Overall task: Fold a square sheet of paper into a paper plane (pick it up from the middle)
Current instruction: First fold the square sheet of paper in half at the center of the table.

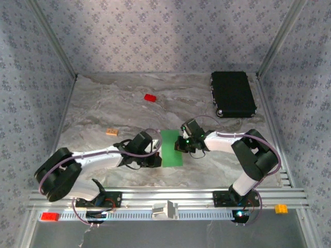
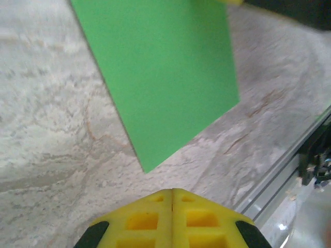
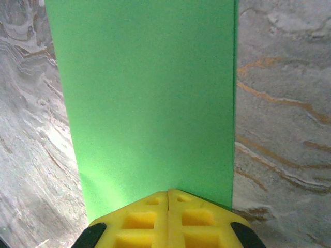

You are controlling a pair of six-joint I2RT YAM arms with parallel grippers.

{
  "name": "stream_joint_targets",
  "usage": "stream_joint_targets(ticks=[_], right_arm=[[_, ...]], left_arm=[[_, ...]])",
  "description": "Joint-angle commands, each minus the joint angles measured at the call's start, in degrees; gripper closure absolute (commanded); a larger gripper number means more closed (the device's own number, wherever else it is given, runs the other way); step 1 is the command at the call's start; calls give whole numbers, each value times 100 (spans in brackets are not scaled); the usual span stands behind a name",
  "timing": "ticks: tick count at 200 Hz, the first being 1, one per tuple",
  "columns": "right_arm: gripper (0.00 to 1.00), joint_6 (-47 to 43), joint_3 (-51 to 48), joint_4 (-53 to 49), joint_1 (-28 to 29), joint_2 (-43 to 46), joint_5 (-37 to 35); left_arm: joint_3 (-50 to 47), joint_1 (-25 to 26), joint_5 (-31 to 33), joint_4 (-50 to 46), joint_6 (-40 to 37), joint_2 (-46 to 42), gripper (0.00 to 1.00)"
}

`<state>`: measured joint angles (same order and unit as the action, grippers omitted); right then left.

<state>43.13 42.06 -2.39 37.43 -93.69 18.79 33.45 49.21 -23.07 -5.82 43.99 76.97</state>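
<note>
The square sheet of paper (image 1: 171, 147) is bright green and lies flat on the marble table as an oblong, longer than wide, between my two grippers. My left gripper (image 1: 156, 160) is shut just left of the sheet's near-left corner. In the left wrist view its yellow fingertips (image 2: 172, 190) meet a little short of the paper (image 2: 160, 72), apart from it. My right gripper (image 1: 182, 146) is shut at the sheet's right edge. In the right wrist view its tips (image 3: 168, 191) overlap the edge of the paper (image 3: 150, 103); whether they touch it I cannot tell. The paper plane is out of view.
A black rectangular case (image 1: 232, 94) sits at the back right. A small red block (image 1: 150, 97) lies at the back centre and a tan block (image 1: 111, 132) at the left. The aluminium rail (image 1: 165, 199) runs along the near edge.
</note>
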Motion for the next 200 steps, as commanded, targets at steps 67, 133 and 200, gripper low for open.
stream_joint_targets(ticks=[67,133,200], right_arm=[[95,-469,75,-1027,-78,-181,-155],[95,-375,29,-926,-62,-168,-137],[94,-529,214,-1094,-73,-136,-128]], left_arm=[[704,-837,-743,1272,476,1068,94],[908,-827,-871,1388,359,2164,95],[803,-835,-760,1267,283,1996,95]])
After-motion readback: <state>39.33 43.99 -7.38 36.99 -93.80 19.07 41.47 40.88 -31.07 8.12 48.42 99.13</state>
